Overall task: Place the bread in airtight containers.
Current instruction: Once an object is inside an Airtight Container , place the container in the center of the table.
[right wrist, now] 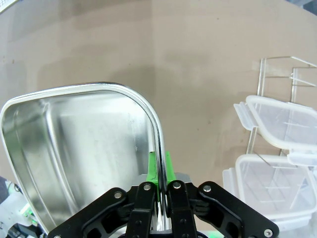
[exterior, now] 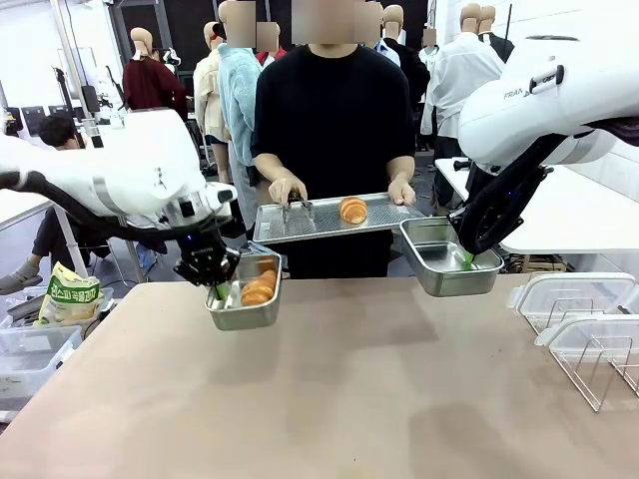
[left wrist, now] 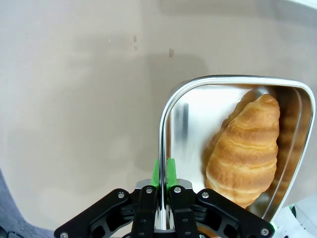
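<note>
1. Jaws on both arms are clamped shut, green pads pinching a thin rim. The left jaws grip the left steel pan (exterior: pixel 240 317), a small shiny rectangular one with rounded corners at left centre of the front view. The right jaws grip the right steel pan (exterior: pixel 439 274), its twin, at right centre.
2. Below them the tan bench (exterior: pixel 329 389) spreads across the lower frame. The left steel pan hangs just above its far edge.
3. At upper centre a person holds out a flat wide steel tray (exterior: pixel 300 228), one hand (exterior: pixel 286 188) at its left edge and the other hand (exterior: pixel 401 192) at its right.
4. Two clear plastic lids, the upper lid (exterior: pixel 569 297) and the lower lid (exterior: pixel 599 359), sit at the right edge, well apart from both pans.
5. The first golden-brown ridged croissant (exterior: pixel 259 289) already lies in the left steel pan, its long axis along the pan's length.
6. The second croissant (exterior: pixel 352 210) lies on the tray, up and to the left of the empty right steel pan, whose corner is just beside the tray's right corner. That pan is much nearer to it than the left one, so the transfer likely falls there.
7. Metal tongs (exterior: pixel 298 209) lie on the tray under the person's left-of-frame hand.
8. Count: two croissants, two uncovered pans, one tray, one pair of tongs, two clear lids.
</note>
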